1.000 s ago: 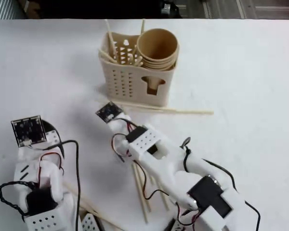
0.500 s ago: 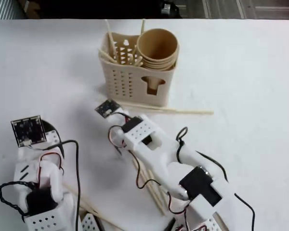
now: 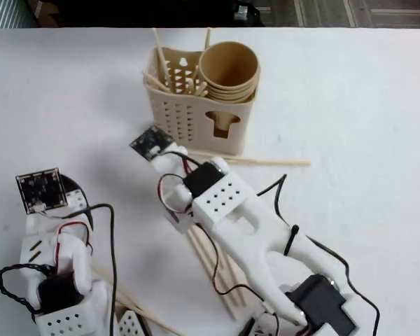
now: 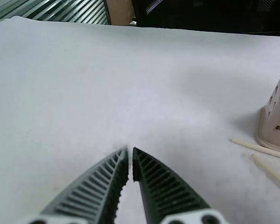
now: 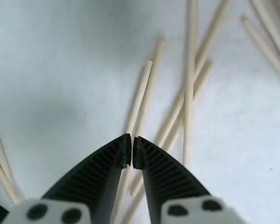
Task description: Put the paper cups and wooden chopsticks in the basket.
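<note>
Loose wooden chopsticks [image 3: 213, 262] on the table, cups already in the basket.
The loose sticks lie flat in a rough bundle under the right arm [image 3: 231, 210], long axes running from the near edge toward the basket [image 3: 196, 122]. Two more chopsticks lie crosswise just in front of the basket. Stacked paper cups [image 3: 229, 66] sit mouth-up in it, beside upright sticks [image 3: 159, 49]. The right gripper [image 5: 131, 151] is over the bundle, tips together, holding nothing. The left gripper [image 4: 130, 161] is well apart over bare table, tips also together.

White table [image 3: 378, 105], slatted blinds [image 4: 46, 11], dark room [image 3: 126, 12] behind
</note>
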`<state>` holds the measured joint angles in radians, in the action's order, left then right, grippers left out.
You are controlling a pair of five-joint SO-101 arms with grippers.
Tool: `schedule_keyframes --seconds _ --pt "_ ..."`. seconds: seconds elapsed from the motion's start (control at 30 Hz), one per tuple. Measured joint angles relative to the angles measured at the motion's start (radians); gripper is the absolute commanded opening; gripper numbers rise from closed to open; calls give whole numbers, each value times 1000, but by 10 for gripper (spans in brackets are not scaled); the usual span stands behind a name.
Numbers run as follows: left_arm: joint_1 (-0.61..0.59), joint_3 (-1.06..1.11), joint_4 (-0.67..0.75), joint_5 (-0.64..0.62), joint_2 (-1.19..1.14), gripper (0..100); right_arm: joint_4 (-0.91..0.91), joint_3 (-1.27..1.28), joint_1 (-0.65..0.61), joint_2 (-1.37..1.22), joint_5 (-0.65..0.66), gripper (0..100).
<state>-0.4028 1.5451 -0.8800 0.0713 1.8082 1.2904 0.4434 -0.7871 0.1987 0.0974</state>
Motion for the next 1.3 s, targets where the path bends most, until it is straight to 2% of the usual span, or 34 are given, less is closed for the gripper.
schedule_keyframes --seconds 0.17,0.33,0.6,0.83,1.1,1.3 --pt "0 0 0 0 0 39 -2 14 -15 -71 0 159" --pt "0 0 0 0 0 39 -5 29 -68 -212 0 159" --pt "0 0 0 0 0 39 -54 18 -69 -384 0 159" --pt "0 0 0 0 0 39 -80 -3 -55 -457 0 15" --pt "0 0 0 0 0 39 -83 -9 -52 -454 61 19" --pt "0 0 0 0 0 39 -49 -3 -75 -324 66 19"
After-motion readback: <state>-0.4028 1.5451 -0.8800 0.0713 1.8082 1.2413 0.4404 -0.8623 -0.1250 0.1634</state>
